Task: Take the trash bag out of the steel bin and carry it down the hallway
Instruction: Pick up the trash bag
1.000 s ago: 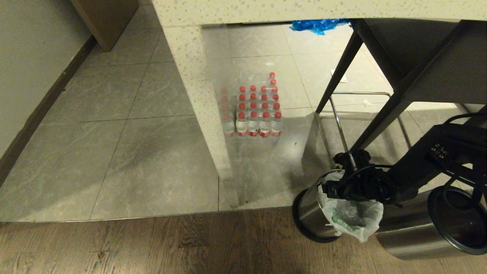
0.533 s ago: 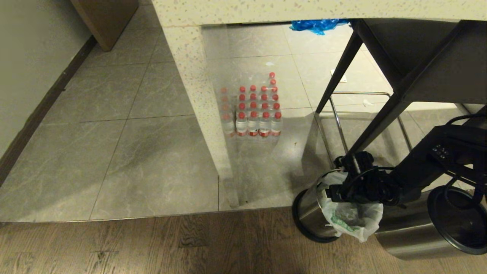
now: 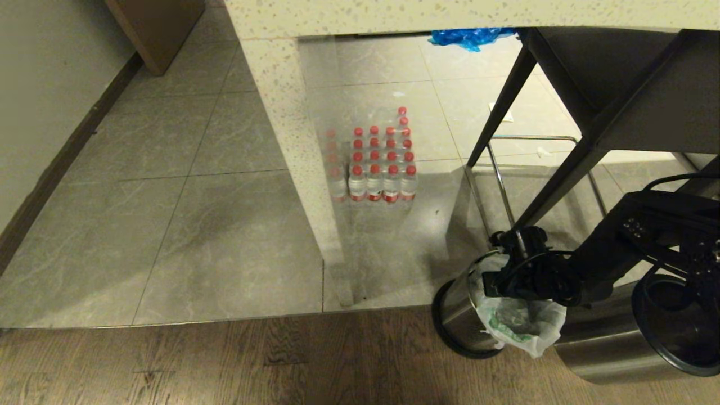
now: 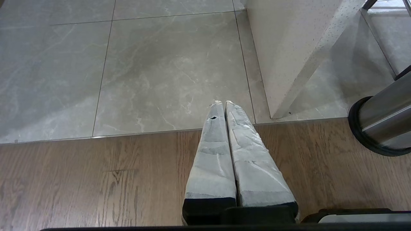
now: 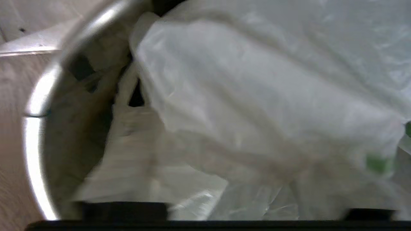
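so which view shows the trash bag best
The head view: part of the trash bag shows with its green lettering, draped over the steel bin under the right claw. The right wrist view shows only blurred white plastic up close. The left wrist view shows none of it.

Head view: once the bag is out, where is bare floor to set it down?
Bare grey tile lies between the wall and the speckled counter leg, and wood floor runs in front. Crowded: the steel bin, second bin, stool legs and bottle pack.
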